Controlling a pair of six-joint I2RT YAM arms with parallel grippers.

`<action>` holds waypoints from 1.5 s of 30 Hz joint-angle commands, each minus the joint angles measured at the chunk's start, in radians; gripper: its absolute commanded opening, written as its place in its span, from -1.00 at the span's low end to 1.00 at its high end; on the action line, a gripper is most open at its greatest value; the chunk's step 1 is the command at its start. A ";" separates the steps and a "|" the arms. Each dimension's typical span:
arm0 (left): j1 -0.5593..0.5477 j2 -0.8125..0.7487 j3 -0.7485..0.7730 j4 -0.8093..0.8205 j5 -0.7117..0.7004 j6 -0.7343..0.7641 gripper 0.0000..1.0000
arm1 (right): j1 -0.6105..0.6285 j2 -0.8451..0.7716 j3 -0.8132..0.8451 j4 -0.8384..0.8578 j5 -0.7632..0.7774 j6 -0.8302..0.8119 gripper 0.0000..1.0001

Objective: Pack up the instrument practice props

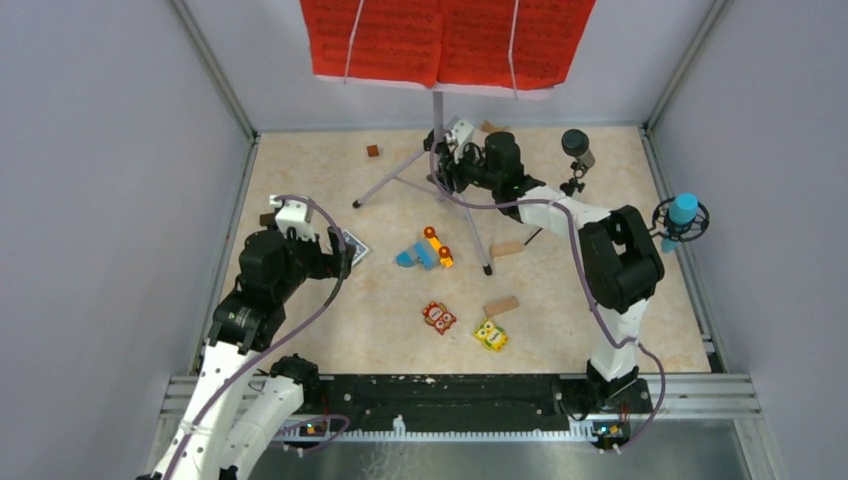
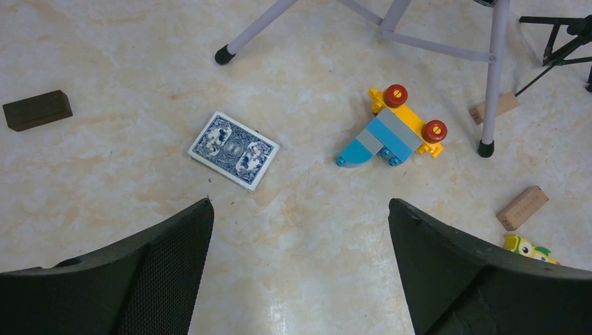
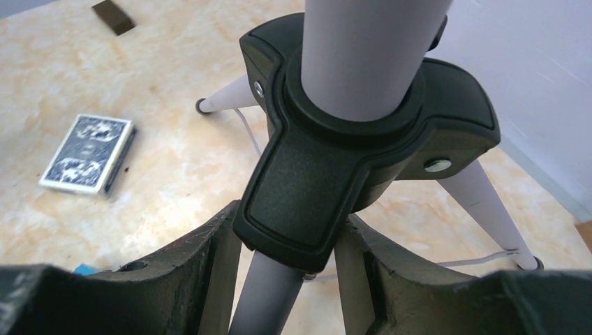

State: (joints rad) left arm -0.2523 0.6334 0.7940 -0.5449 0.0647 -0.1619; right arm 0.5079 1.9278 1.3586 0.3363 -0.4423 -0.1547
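While one music stand (image 1: 437, 125) bearing two red sheets (image 1: 445, 40) stands at twelve o'clock, two microphones sit on the counter (image 1: 560, 300) — dark (image 1: 576, 145) at one, blue (image 1: 683, 209) at three. Half-wide, the right end effector (image 3: 286, 225) clamps the stand's black hub (image 3: 363, 132); the left end effector (image 2: 300, 206) — spread wide, empty — hovers near one card deck (image 2: 233, 151) at nine.

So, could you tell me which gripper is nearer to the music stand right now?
Right. The right gripper is closed on the music stand at its black leg hub, touching it. The left gripper hangs open by the card deck, apart from the stand's legs.
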 commanded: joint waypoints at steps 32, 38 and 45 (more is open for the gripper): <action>0.021 -0.010 -0.004 0.046 0.012 0.008 0.98 | 0.088 -0.376 -0.259 -0.021 -0.090 -0.075 0.31; 0.024 -0.031 -0.001 0.047 0.008 0.008 0.98 | 0.088 -0.516 -0.398 0.075 0.022 -0.020 0.35; 0.024 -0.069 0.023 0.051 0.029 0.002 0.97 | 0.089 -0.735 -0.579 0.027 0.126 0.066 0.34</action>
State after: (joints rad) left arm -0.2348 0.5915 0.7906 -0.5442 0.0708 -0.1619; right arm 0.5873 1.3186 0.8574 0.3561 -0.3885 -0.1623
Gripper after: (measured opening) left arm 0.987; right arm 0.673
